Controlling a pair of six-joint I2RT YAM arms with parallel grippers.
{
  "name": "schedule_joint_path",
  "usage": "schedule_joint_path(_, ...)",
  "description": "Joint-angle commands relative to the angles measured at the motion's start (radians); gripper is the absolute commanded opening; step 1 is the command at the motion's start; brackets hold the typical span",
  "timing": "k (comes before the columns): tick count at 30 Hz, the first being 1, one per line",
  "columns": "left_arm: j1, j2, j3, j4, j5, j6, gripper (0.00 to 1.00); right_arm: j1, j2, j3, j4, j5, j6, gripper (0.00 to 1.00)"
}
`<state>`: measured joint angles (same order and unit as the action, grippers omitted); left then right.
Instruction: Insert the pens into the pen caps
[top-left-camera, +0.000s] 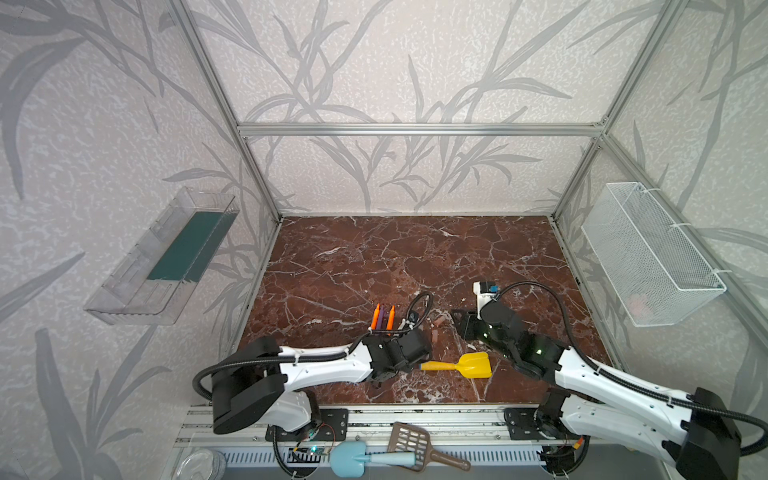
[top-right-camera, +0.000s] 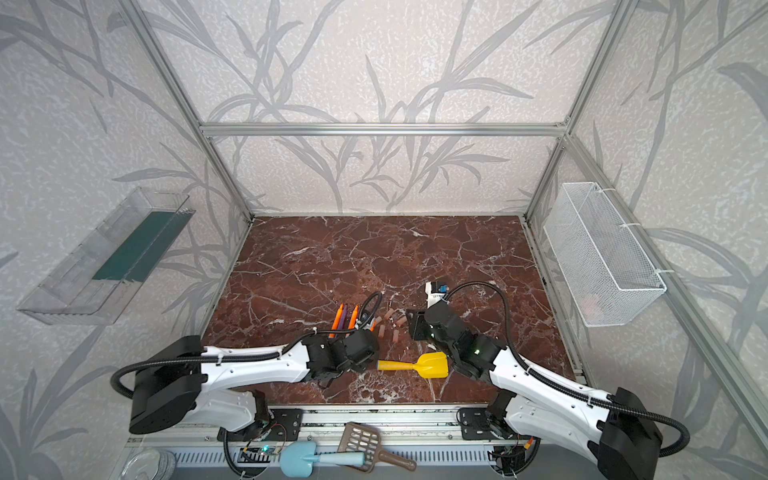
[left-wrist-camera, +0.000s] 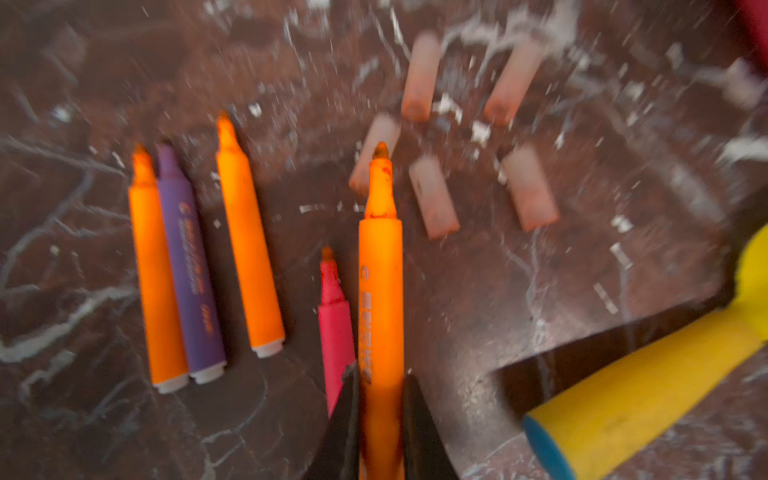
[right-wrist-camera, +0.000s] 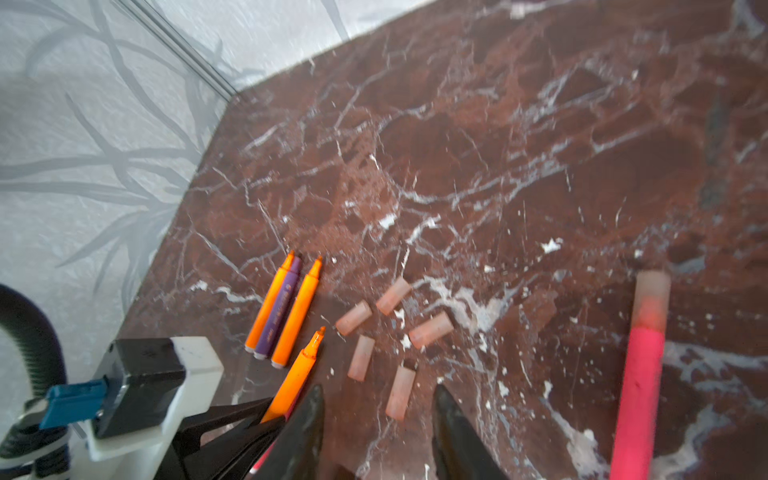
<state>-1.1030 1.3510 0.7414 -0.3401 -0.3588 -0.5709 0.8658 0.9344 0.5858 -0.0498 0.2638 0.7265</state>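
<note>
My left gripper (left-wrist-camera: 380, 386) is shut on an orange pen (left-wrist-camera: 380, 291), whose tip points at the pen caps. A red-pink pen (left-wrist-camera: 334, 328) lies right beside the held one. Two orange pens (left-wrist-camera: 249, 249) and a purple pen (left-wrist-camera: 189, 266) lie side by side on the marble. Several pinkish loose pen caps (left-wrist-camera: 432, 195) lie scattered past the held pen's tip. My right gripper (right-wrist-camera: 379, 390) is open over the caps (right-wrist-camera: 401, 392) and holds nothing. To its side lies a pink pen (right-wrist-camera: 640, 374) wearing a cap (right-wrist-camera: 652, 291). In both top views the pens (top-left-camera: 384, 318) (top-right-camera: 345, 318) lie mid-table.
A yellow toy shovel (top-left-camera: 461, 365) (left-wrist-camera: 644, 382) lies just in front of the caps, between the two arms. A clear tray (top-left-camera: 162, 257) hangs on the left wall and a white wire basket (top-left-camera: 648, 253) on the right. A blue scoop (top-left-camera: 353, 459) and a brown slotted scoop (top-left-camera: 415, 444) rest on the front rail.
</note>
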Motion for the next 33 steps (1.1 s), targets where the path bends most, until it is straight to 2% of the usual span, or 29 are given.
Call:
schedule_joint_path(1,0.08,-0.099,0.121,-0.013,-0.015,0.126,0.08,0.002,-0.05,0.122,0.069,0.131,-0.079,0.44)
schedule_joint_path(5,0.213,-0.107,0.303,0.042,0.122,0.25,0.08,-0.023,-0.099,0.143,0.216,0.156,-0.13,0.47)
schedule_joint_path(7,0.253,-0.065,0.407,0.063,0.174,0.317,0.06,-0.024,-0.121,0.125,0.309,0.149,-0.17,0.46)
schedule_joint_path(9,0.28,-0.028,0.459,0.096,0.218,0.35,0.04,-0.029,-0.14,0.107,0.309,0.159,-0.163,0.46)
schedule_joint_path(11,0.286,-0.014,0.434,0.167,0.278,0.378,0.02,-0.044,-0.165,0.055,0.315,0.146,-0.123,0.46)
schedule_joint_path(15,0.286,-0.036,0.299,0.277,0.39,0.374,0.0,-0.058,-0.196,-0.041,0.362,0.034,-0.071,0.46)
schedule_joint_path(19,0.289,-0.1,0.174,0.428,0.458,0.355,0.0,-0.063,-0.185,-0.077,0.436,-0.027,-0.067,0.47)
schedule_joint_path(23,0.29,-0.102,0.16,0.445,0.567,0.364,0.0,-0.062,-0.197,-0.056,0.371,-0.075,-0.051,0.47)
schedule_joint_path(25,0.29,-0.101,0.15,0.464,0.609,0.364,0.0,-0.062,-0.185,-0.067,0.401,-0.096,-0.045,0.47)
schedule_joint_path(33,0.288,-0.082,0.153,0.463,0.703,0.367,0.0,-0.063,-0.092,-0.052,0.459,-0.142,-0.017,0.47)
